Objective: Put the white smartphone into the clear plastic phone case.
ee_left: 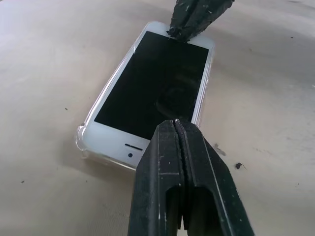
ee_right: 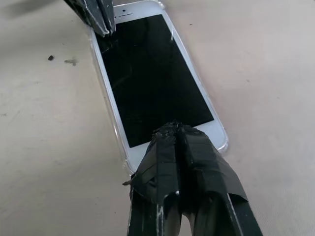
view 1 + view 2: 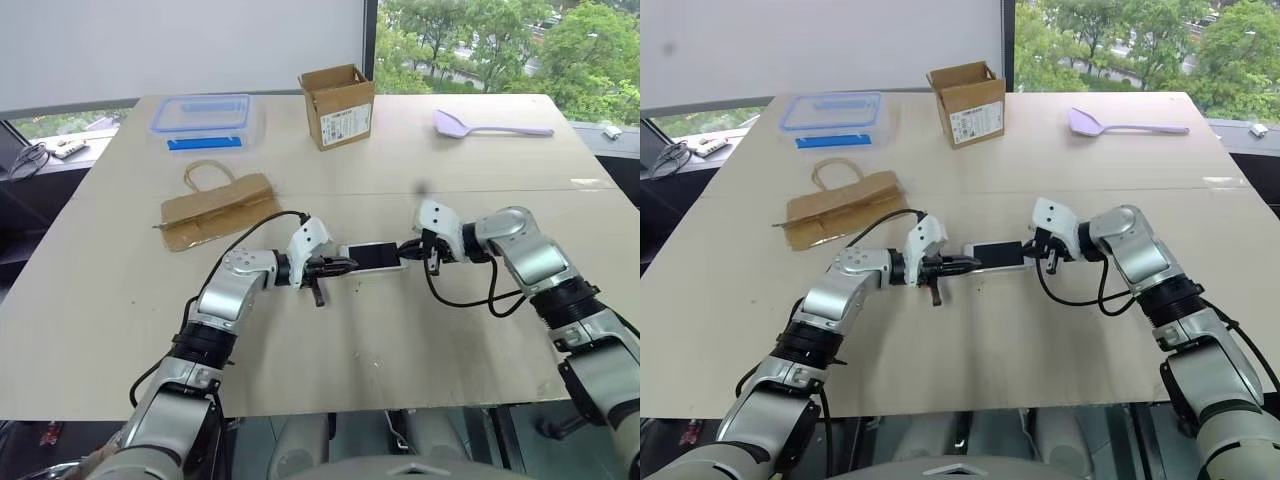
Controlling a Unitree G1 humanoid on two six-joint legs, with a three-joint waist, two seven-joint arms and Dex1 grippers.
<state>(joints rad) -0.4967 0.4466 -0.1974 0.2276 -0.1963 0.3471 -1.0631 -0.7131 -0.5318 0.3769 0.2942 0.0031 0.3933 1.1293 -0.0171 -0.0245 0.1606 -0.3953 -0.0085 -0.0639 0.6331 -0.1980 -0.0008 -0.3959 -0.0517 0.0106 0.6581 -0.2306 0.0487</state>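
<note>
- Left pincer (image 3: 342,266) has its two black fingers squeezed fully together, holding nothing. It's just using the closed tip as a poker over the earpiece end of the small flat white smartphone with the black screen (image 1: 150,88). I can't tell whether it's pressing or hovering just above.
- Right pincer (image 3: 408,248) is the same deal: fingers shut tight, empty, tip down on or just over the home-button end of the phone. So there's one poker at each short end.
- The phone lies flat, screen up, on the pale wooden counter (image 3: 400,340) between the two arms. It's already inside the thin clear plastic phone case (image 1: 81,139); you can see the transparent lip running round the corners and along the long edges.
- My read is that this is the seating step, pushing the phone down so every corner snaps under the lip. It looks nearly done.
- To do it well, I'd press straight down near the corners rather than mid-screen, and do one end at a time so the other end doesn't pop up.
- Keep the push vertical. A slanted shove would probably skate the whole thing across the smooth counter.
- Go gentle on the glass, since the taped tip on the right pincer looks a bit rough.
- Check the lip sits even all round before lifting off.
- The brown paper bag (image 3: 218,207), cardboard box (image 3: 337,105), clear tub with the blue-rimmed lid (image 3: 205,120) and lilac spoon (image 3: 487,126) are all well apart, so no clutter worries.
</note>
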